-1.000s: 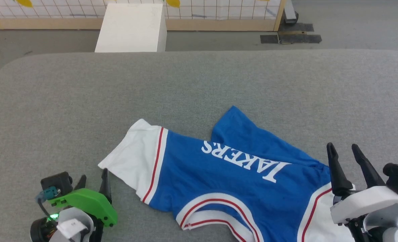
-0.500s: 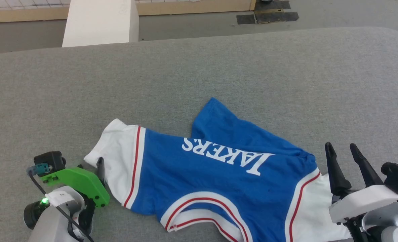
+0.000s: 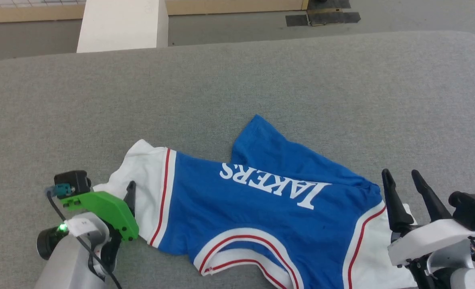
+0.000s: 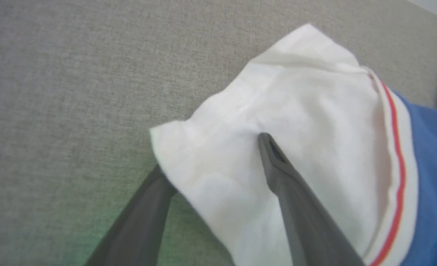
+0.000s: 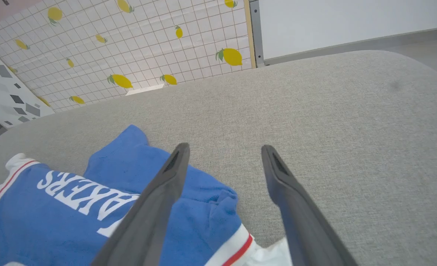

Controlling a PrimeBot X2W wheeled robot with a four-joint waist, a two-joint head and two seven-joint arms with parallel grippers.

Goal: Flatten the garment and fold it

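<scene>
The garment (image 3: 269, 200) is a bright blue shirt with white lettering, white sleeve ends and red trim. It lies rumpled on the grey table (image 3: 237, 80), with one blue corner folded up toward the back. My left gripper (image 3: 125, 192) is open at its left white sleeve (image 4: 314, 92). One finger (image 4: 277, 170) lies on top of the cloth, and the other runs under the sleeve's edge. My right gripper (image 3: 400, 175) hovers open at the shirt's right end. Its left finger (image 5: 167, 181) is partly over the white sleeve, and its right finger is over bare table.
A white block (image 3: 121, 26) stands on the floor beyond the table's far edge, with dark mats (image 3: 321, 18) to its right. A lemon-patterned tiled wall (image 5: 130, 44) rises behind. Bare grey table surface stretches behind and to the right of the shirt.
The head camera tilted down and shifted. My left gripper moved in to the white sleeve, with its jaws now either side of the sleeve's edge. The right gripper has hardly moved.
</scene>
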